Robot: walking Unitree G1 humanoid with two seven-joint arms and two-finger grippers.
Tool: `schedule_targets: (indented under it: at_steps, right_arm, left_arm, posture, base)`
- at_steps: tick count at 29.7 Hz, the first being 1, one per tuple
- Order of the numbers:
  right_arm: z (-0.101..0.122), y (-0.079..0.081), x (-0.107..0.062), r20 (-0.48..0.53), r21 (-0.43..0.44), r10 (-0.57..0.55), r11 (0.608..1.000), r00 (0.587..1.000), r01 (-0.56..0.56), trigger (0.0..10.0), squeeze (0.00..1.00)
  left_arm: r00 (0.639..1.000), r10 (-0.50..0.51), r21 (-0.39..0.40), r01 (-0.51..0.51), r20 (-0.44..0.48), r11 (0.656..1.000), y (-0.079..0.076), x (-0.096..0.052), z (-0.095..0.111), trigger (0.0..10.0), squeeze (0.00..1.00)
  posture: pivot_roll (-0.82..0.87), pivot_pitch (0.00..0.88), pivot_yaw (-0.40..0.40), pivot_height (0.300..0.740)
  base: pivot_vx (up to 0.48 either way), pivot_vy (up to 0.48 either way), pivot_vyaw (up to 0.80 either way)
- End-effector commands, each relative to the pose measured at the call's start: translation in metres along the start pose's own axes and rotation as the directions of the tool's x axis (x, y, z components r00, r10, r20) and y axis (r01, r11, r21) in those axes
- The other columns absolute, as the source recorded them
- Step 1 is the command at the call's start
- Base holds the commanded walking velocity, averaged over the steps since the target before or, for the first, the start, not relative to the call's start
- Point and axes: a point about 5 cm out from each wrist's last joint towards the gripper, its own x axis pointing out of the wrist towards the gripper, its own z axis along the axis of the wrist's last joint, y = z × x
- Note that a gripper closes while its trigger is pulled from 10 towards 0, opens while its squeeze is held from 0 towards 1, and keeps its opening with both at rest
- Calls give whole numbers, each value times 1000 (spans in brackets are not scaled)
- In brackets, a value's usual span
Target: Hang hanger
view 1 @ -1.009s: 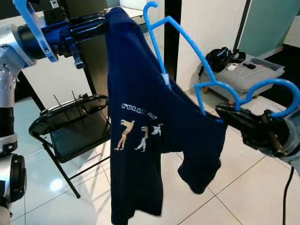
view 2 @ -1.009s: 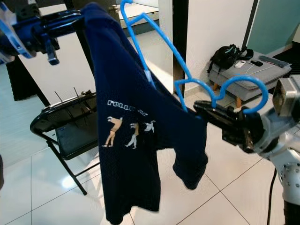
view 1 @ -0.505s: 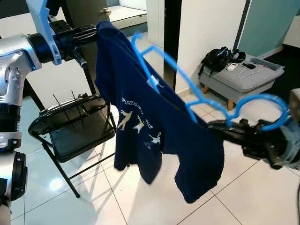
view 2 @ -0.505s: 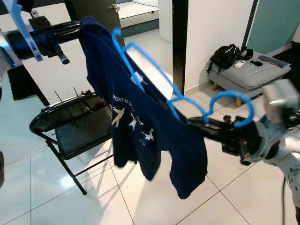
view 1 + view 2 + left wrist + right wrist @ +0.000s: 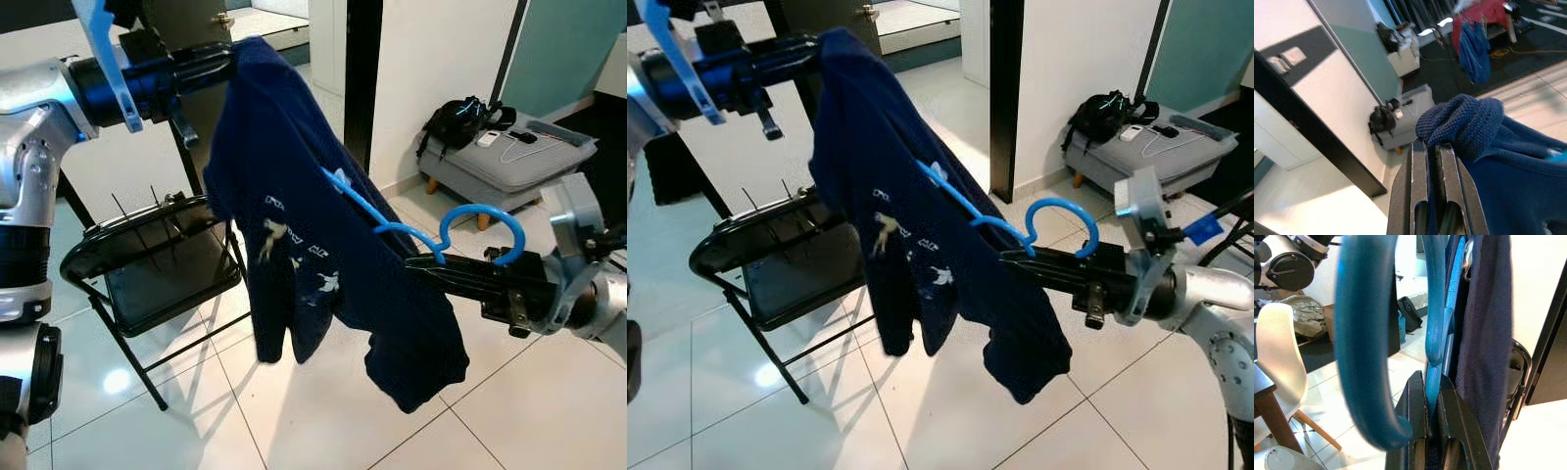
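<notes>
The right gripper (image 5: 1019,259) is reaching out at mid-height on the right, its two black fingers (image 5: 1449,431) pressed close together and pinching the blue plastic hanger (image 5: 411,233) low on its frame, where the curved hook (image 5: 480,220) is rising just above the fingertips. The hanger is lying tilted, its long arm running up and to the left into the navy T-shirt (image 5: 313,255), which is draped over it and sagging below the gripper. In the right wrist view the hook (image 5: 1364,342) is looming large beside the fingers, with the shirt's dark cloth (image 5: 1484,333) hanging along the far side.

The left gripper (image 5: 220,61) is being held high on the left, its jaws nearly closed and nipping a bunched fold of the shirt's knit fabric (image 5: 1464,122) at the fingertips (image 5: 1418,161). The shirt is stretching diagonally between the two grippers, its pale printed figures (image 5: 887,230) showing on the front.

Behind and below the shirt a black folding chair (image 5: 137,264) is standing on the white tiled floor (image 5: 323,411). Further back on the right, a grey padded stool (image 5: 509,162) is carrying a black bag (image 5: 460,122) and cables, next to a white wall and a dark door frame (image 5: 1004,88). The left wrist view is also showing blue and red garments (image 5: 1476,34) hanging in a distant room.
</notes>
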Motion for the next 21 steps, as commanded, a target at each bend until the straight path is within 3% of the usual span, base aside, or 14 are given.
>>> schedule_targets:
  at_steps: [1,3,5,9,11,16,20,21]
  right_arm:
    - [-1,0,4,-18,-5,10,1000,1000,-10,10000,0]
    - [0,-3,9,-4,-29,-16,999,1000,15,10000,0]
    - [1,-4,10,7,-42,-28,999,1000,28,10000,0]
    - [5,-4,13,42,-60,-17,998,999,20,10000,0]
    - [8,-2,14,54,-55,6,998,999,-3,10000,0]
    - [5,-5,13,30,-56,-6,998,1000,8,10000,0]
    - [-1,-9,16,-12,-54,-29,998,1000,28,10000,0]
    - [-9,-9,19,-61,-45,-23,999,998,21,10000,0]
  left_arm:
    - [999,-51,37,52,-16,998,-7,0,1,10000,0]
    - [985,-160,52,163,-60,985,-25,1,-6,10000,0]
    - [976,-202,59,207,-75,977,-33,2,-8,10000,0]
    - [958,-241,96,258,-156,961,-45,2,-19,10000,0]
    - [942,-232,148,272,-242,951,-48,0,-29,10000,0]
    - [941,-238,170,282,-239,944,-52,1,-27,10000,0]
    - [948,-252,172,286,-193,943,-58,5,-19,10000,0]
    - [957,-237,167,264,-166,950,-59,8,-15,10000,0]
  posture:
    - [-21,63,59,740]
    - [-22,64,59,740]
    - [-22,64,59,740]
    - [-23,65,59,740]
    - [-23,65,59,740]
    - [-24,66,51,740]
    - [-21,66,49,740]
    - [-23,65,47,740]
  base:
    - [0,0,0]
    - [0,0,0]
    - [0,0,0]
    - [0,0,0]
    - [0,0,0]
    - [0,0,0]
    - [0,0,0]
    - [0,0,0]
